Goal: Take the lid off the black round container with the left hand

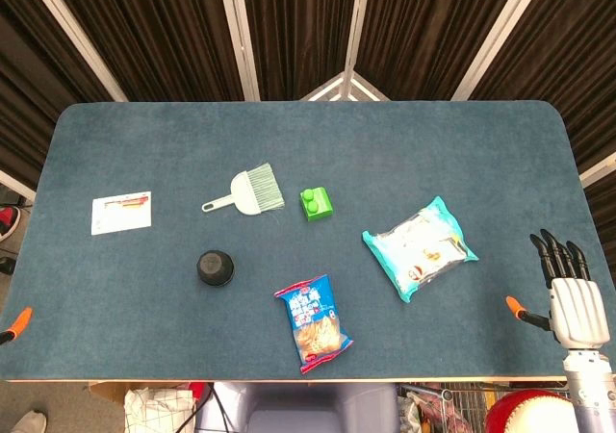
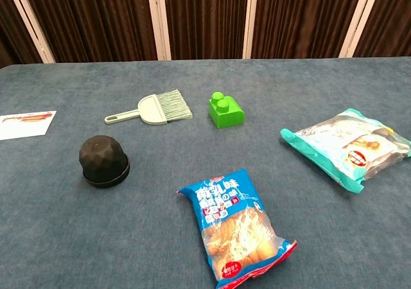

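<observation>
Container: the black round container (image 1: 216, 267) is seen on the left half of the worktop (image 1: 308, 135), somewhat nearer the front edge than the back, standing upright with its faceted lid on – nothing touches it.
Left hand: barely in view, so the state of its fingers cannot be told (only its orange-tipped thumb at the front-left corner is seen).
Right hand: the right hand (image 1: 576, 303) is seen at the front-right corner, just inside the right edge, its fingers (image 1: 556, 257) extended, slightly apart and holding nothing.
Key relation: the container lies well apart from the right hand, across most of the worktop; the left side is judged nearer, as the task asks.
Axis: the container is round, so no long axis is given – a grasp from above is judged suitable.
Neighbours: a small brush (image 1: 247, 191) lies towards the back, a blue snack packet (image 1: 313, 322) towards the front-right.
</observation>
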Controlling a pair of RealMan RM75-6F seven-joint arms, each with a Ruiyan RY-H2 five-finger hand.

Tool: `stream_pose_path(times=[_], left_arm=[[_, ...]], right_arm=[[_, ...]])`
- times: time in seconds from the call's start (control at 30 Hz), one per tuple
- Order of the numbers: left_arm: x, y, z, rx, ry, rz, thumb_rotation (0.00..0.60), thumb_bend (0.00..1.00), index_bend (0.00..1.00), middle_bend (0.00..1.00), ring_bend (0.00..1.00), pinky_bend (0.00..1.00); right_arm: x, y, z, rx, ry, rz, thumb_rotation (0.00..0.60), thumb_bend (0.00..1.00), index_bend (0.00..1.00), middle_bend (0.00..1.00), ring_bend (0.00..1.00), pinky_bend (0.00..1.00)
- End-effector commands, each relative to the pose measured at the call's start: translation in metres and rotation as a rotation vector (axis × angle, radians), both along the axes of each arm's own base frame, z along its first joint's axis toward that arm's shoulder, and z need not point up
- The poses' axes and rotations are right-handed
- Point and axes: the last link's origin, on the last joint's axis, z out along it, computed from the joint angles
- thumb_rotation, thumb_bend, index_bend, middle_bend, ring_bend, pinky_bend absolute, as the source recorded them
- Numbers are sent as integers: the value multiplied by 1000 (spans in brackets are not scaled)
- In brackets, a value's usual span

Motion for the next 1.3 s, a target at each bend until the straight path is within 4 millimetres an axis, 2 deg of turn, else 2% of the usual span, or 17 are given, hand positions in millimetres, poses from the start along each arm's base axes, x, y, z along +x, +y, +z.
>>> stream_pose_path(times=[0.03, 0.43, 0.7, 0.93, 1.1, 1.3], left_arm=[[1, 1, -1, -4, -1, -2, 600, 359, 101, 0, 0, 0], [5, -1, -6, -19, -1, -23, 600, 358, 96, 0, 0, 0], [4, 4, -16, -59, 14, -20, 600, 357, 85, 0, 0, 0], [15, 13, -44, -152, 19, -70, 600, 255, 65, 0, 0, 0], [24, 34, -68, -205, -53, -88, 600, 180, 38, 0, 0, 0], [31, 58, -98, -273, -94, -108, 600, 139, 23, 0, 0, 0]], right_arm=[[0, 0, 0, -3, -1, 6, 600, 209, 0, 33, 106, 36], [6, 2, 0, 1, -16, 20, 600, 209, 0, 32, 106, 36], [2, 5, -1, 19, -19, 4, 600, 209, 0, 33, 106, 36], [3, 5, -2, 33, -34, 9, 600, 209, 0, 33, 106, 36], [2, 4, -1, 33, -45, 7, 600, 208, 0, 33, 106, 36], [1, 2, -4, 53, -50, -1, 600, 208, 0, 33, 106, 36]])
